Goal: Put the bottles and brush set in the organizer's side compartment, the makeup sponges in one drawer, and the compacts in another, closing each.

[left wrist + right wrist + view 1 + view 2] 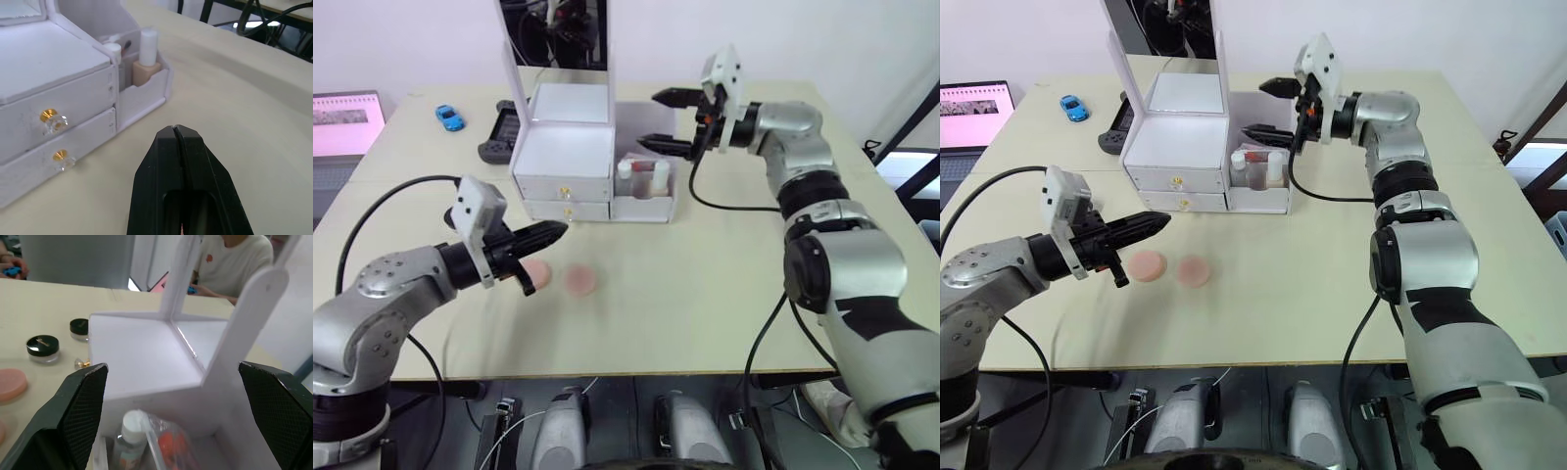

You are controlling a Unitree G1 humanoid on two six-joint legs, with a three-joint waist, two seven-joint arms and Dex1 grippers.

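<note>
Starting at the far left, a laptop with a pink screen is cut off by the frame edge, and a small blue toy car and a dark controller lie on the counter to the left of the organizer. The left end effector hovers low over the near counter with its fingers pressed together and nothing between them, tip just above the left of the two makeup sponges, which lie side by side in front of the organizer; its fingers partly cover the left pad. Both gold-knobbed drawers sit closed, so their contents cannot be seen. The organizer's mirror stands upright at the back. On the organizer's right, the side compartment holds white-capped bottles and a clear-wrapped item with orange-red inside, too unclear to identify. The right end effector hangs above this compartment, fingers spread wide apart and empty. In the right wrist view the two compacts stand on the counter to the left of the organizer, near each other but apart, with a person in a white shirt seated behind.
</note>
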